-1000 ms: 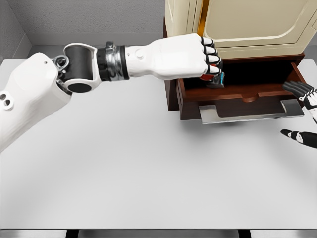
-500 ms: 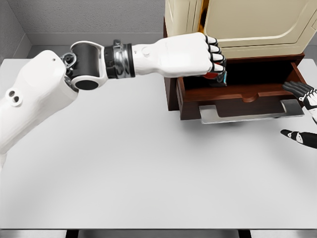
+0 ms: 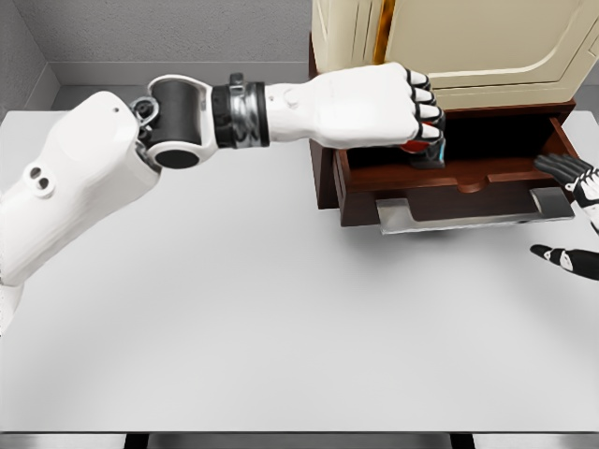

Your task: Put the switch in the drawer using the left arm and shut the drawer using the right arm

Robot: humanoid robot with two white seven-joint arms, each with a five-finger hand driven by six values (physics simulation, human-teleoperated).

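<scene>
Switch [image 3: 427, 147] held over the open drawer [image 3: 449, 182], left hand [image 3: 374, 106] fingers clamped on it. Drawer sits in cabinet [image 3: 449, 56] at far right of tabletop [image 3: 262, 318]. Right hand [image 3: 573, 210] at right edge, fingers apart, near drawer front.

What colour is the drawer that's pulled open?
The drawer is dark reddish-brown wood with a silvery metal handle, as the head view shows.

tabletop [image 3: 281, 318]: looking smooth, matt, pale grey
drawer [image 3: 449, 182]: showing dark reddish wood, slightly glossy
drawer handle [image 3: 477, 215]: gleaming like brushed metal
cabinet [image 3: 468, 42]: appearing cream, smooth, satin
left hand [image 3: 374, 105]: shining as glossy white plastic, fingers [image 3: 423, 101] black-jointed
</scene>
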